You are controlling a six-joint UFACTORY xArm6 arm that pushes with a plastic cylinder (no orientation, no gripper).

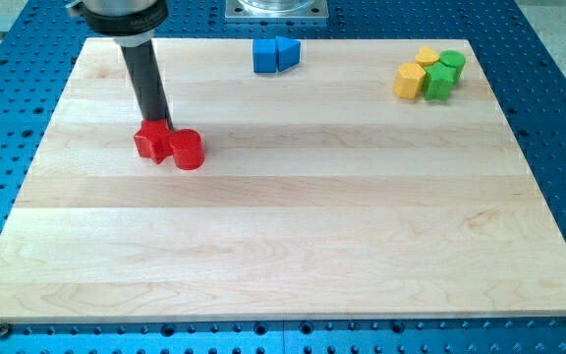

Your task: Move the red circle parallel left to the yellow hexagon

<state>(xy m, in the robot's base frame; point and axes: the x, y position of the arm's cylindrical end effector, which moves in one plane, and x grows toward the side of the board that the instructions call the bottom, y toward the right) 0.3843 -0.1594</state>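
**Rod meets red pair at the board's upper left**

The arm's dark rod descends from the view's top left, its tip (157,124) touching the top edge of a red star-shaped block (149,142) on the pale wooden board (283,246). The red circle block (187,149) sits touching that star's right side — well apart from the yellow hexagon block (409,81), which is clustered at the upper right with another yellow block (426,57) and two green blocks (444,75). Two blue blocks (275,54) rest near the top edge. The arm carries no pincer — only the rod.

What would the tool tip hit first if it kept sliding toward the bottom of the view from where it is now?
My tip sits at the top edge of the red pair, right behind the red star-like block. It would meet that pair first, but which of the two, the star-like block or the red circle, comes first is unclear.
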